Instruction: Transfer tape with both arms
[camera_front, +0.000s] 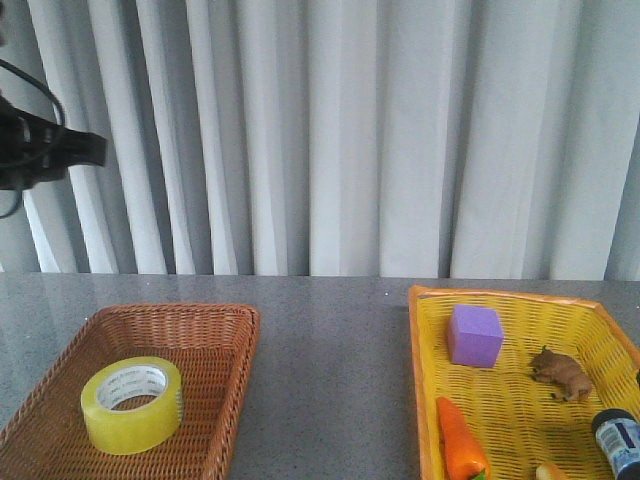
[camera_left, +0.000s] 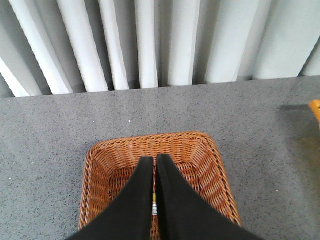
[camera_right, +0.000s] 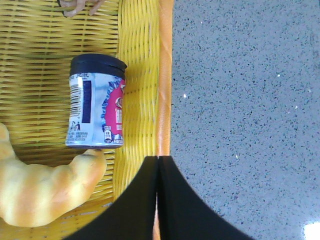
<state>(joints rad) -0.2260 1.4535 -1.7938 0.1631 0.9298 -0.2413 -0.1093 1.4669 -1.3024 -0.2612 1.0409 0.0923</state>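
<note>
The tape (camera_front: 132, 403), a wide yellow roll with a white printed core, lies flat in the brown wicker basket (camera_front: 235, 330) at the front left. My left arm (camera_front: 45, 150) hangs high at the far left, well above the basket. In the left wrist view the left gripper (camera_left: 155, 159) is shut and empty over that basket (camera_left: 210, 155), and only a sliver of the tape (camera_left: 154, 207) shows between the fingers. My right gripper (camera_right: 158, 158) is shut and empty over the orange rim of the yellow basket (camera_right: 165, 75). It is out of the front view.
The yellow basket (camera_front: 428, 400) at the right holds a purple cube (camera_front: 474, 335), a brown toy animal (camera_front: 562, 373), a carrot (camera_front: 460, 440), a dark-lidded can (camera_right: 97, 107) and a croissant (camera_right: 40, 190). A white curtain (camera_front: 350, 130) closes the table's far edge. Grey tabletop (camera_front: 330, 380) separates the baskets.
</note>
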